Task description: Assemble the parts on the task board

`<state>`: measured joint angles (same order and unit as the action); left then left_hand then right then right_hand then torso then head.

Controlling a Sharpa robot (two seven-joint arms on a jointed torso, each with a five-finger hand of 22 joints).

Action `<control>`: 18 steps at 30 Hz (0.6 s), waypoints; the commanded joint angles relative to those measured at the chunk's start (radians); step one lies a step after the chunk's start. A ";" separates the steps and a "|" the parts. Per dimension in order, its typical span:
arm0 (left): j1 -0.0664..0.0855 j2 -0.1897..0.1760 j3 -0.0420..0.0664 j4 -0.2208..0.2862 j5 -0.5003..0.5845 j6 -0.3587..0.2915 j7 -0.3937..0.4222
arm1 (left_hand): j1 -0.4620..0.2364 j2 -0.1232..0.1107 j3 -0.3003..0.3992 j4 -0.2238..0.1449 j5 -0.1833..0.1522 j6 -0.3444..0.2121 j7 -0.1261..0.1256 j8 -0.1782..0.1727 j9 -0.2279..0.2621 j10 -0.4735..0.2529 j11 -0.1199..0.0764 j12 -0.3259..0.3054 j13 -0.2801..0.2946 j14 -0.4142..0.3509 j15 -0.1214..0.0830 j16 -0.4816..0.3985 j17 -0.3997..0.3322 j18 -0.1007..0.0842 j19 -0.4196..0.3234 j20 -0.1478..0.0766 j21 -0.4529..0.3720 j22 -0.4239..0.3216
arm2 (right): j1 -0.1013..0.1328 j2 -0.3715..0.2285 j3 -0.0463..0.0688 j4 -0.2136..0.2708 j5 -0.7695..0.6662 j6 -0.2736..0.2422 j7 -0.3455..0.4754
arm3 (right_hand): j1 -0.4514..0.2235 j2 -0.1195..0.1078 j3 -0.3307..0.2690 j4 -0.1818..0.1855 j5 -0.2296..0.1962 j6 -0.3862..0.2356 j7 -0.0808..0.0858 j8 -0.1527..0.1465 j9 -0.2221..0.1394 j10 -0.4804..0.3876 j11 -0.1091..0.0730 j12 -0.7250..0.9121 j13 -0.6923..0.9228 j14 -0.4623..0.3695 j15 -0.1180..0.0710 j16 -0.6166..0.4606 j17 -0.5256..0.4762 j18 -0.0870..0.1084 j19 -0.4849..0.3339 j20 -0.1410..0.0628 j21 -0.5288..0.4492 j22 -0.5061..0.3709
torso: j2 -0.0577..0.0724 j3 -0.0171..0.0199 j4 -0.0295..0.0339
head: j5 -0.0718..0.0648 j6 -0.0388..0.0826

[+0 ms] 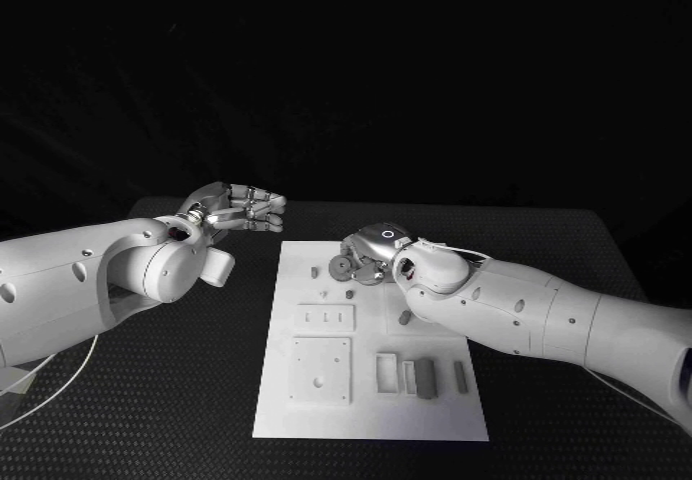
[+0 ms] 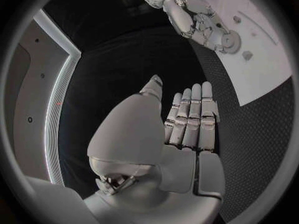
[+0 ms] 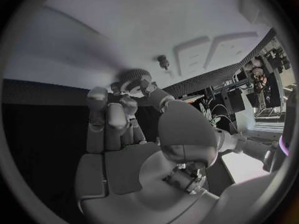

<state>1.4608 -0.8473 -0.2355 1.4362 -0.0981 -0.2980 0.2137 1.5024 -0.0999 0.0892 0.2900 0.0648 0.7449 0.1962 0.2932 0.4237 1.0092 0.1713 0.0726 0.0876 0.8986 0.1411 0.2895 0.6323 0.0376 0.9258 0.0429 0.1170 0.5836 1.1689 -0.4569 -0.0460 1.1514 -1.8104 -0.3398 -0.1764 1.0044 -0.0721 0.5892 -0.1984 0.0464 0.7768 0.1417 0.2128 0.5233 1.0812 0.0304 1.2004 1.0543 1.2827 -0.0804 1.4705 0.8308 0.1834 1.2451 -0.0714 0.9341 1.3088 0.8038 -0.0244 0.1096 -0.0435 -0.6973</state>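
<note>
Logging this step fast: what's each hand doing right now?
Left hand: holds nothing, fingers straight and together, off the task board.
Right hand: grips a small gear over the board's far end.

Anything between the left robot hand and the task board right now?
Nothing: head view shows bare black table between the left robot hand and the task board.

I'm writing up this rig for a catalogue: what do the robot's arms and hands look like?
Both arms are smooth, rounded white shells with small dark holes along them. Each ends in a silver metallic hand with segmented fingers: the left hand, the right hand. A thin white cable loops over the right wrist, and another trails below the left arm. The right hand's back bears a small ring mark.
</note>
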 commanded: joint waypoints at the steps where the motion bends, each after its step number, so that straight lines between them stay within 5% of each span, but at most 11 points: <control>1: 0.001 -0.001 0.000 0.002 -0.002 0.011 0.008 | 0.002 0.001 -0.005 0.001 -0.003 -0.007 0.008 -0.003 -0.001 -0.003 0.002 -0.006 -0.001 0.003 0.004 -0.005 0.001 0.020 0.003 0.002 -0.004 -0.001 | 0.002 -0.017 0.005 0.020 0.025 -0.002 0.016 | -0.005 -0.005 -0.007 0.001 0.001 -0.008 -0.002 0.000 0.002 -0.006 -0.004 0.003 0.000 -0.004 -0.002 0.001 0.001 0.078 -0.005 -0.001 -0.003 0.015 | 0.000 -0.0006 0.0000 | 0.001 -0.001; 5: 0.001 -0.007 0.000 0.006 -0.002 0.010 0.007 | 0.001 0.000 -0.005 0.001 -0.003 -0.008 0.009 -0.003 -0.001 -0.003 0.002 -0.006 -0.001 0.003 0.004 -0.005 0.001 0.020 0.003 0.002 -0.004 -0.001 | 0.008 -0.042 0.021 0.057 0.045 0.002 0.021 | 0.000 0.006 -0.002 -0.001 0.001 0.004 -0.001 0.007 0.005 -0.005 -0.004 0.005 0.001 -0.004 -0.002 0.002 0.002 0.078 -0.004 -0.003 -0.002 0.015 | 0.000 -0.0002 -0.0034 | 0.003 -0.001; 9: 0.001 -0.005 0.000 0.006 -0.002 0.010 0.006 | 0.000 0.000 -0.006 0.001 -0.003 -0.008 0.009 -0.004 -0.001 -0.004 0.002 -0.006 -0.001 0.003 0.004 -0.006 0.002 0.020 0.003 0.002 -0.004 -0.001 | 0.014 -0.039 0.021 0.059 0.068 0.040 0.024 | 0.003 0.019 0.000 -0.006 0.001 0.015 0.001 0.014 0.009 -0.006 -0.002 0.007 0.002 -0.004 0.000 0.003 0.003 0.078 -0.004 -0.005 -0.002 0.016 | 0.001 0.0005 -0.0069 | 0.002 0.003; 18: 0.001 -0.005 0.000 0.005 -0.002 0.011 0.005 | 0.000 0.000 -0.006 0.001 -0.003 -0.009 0.010 -0.004 -0.002 -0.005 0.003 -0.006 -0.002 0.003 0.004 -0.006 0.002 0.020 0.003 0.002 -0.005 -0.001 | 0.014 -0.026 0.021 0.043 0.087 0.091 0.022 | -0.004 0.014 -0.007 -0.019 0.001 -0.002 0.005 0.005 0.006 -0.011 0.002 0.008 0.003 -0.006 0.003 0.003 0.003 0.078 -0.008 -0.003 -0.001 0.017 | 0.000 0.0006 -0.0035 | 0.000 0.003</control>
<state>1.4608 -0.8530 -0.2358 1.4397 -0.0981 -0.2980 0.2128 1.5024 -0.0999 0.0892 0.2900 0.0648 0.7424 0.1938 0.2932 0.4238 1.0093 0.1713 0.0726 0.0868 0.8986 0.1411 0.2895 0.6331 0.0375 0.9259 0.0429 0.1170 0.5836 1.1829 -0.4849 -0.0249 1.1987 -1.7426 -0.2941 -0.1627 1.0059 -0.0604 0.5812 -0.2126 0.0464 0.7805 0.1425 0.2235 0.5302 1.0776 0.0340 1.2044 1.0566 1.2827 -0.0804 1.4705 0.8334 0.1831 1.2412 -0.0746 0.9344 1.3088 0.8046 -0.0232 0.1049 -0.0430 -0.6935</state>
